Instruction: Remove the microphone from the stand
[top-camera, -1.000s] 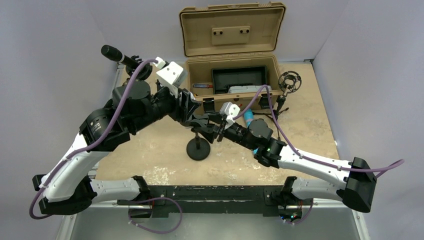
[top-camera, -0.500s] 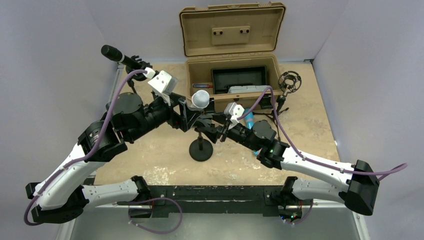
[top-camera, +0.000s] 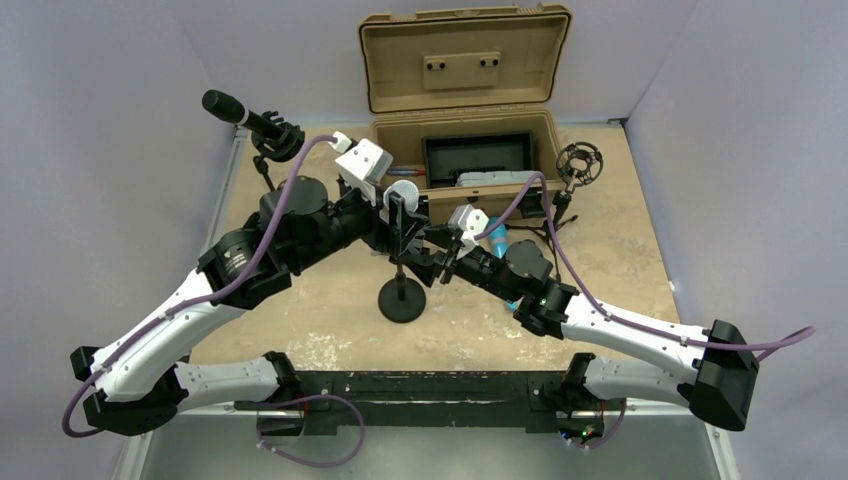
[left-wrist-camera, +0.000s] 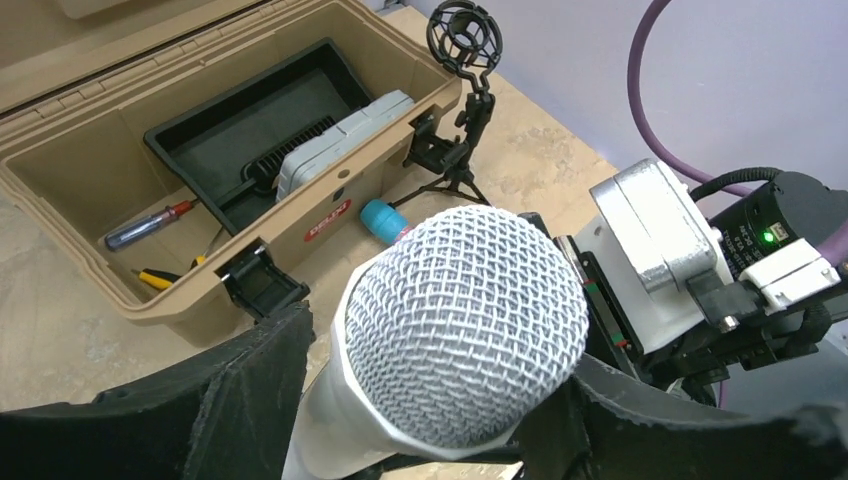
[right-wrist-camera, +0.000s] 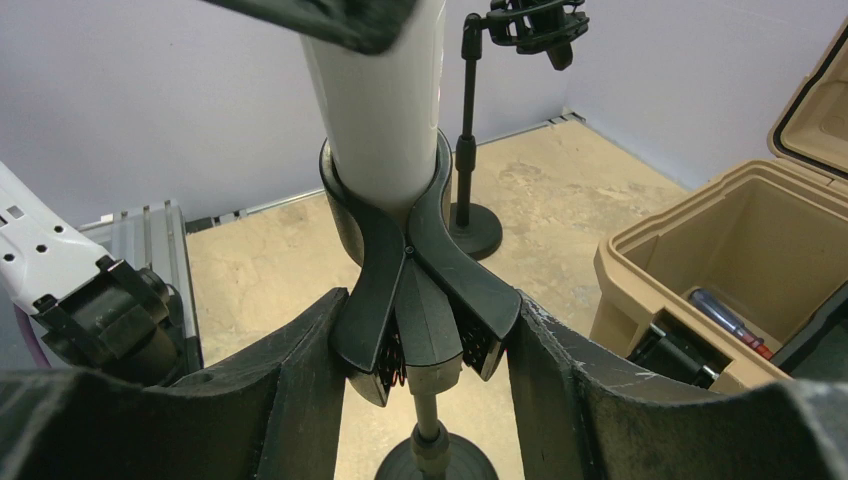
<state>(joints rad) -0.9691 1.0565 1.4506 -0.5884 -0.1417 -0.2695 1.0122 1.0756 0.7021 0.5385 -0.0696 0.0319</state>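
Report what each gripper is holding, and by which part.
Left gripper: nothing yet, closing around the microphone's white body just below the mesh head. Right gripper: the stand, by its clip.

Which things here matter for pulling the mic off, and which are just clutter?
Job: white microphone with silver mesh head; black round-based stand; left gripper; right gripper.
Lying about: open tan plastic toolbox; black microphone on second stand; black shock mount on tripod.
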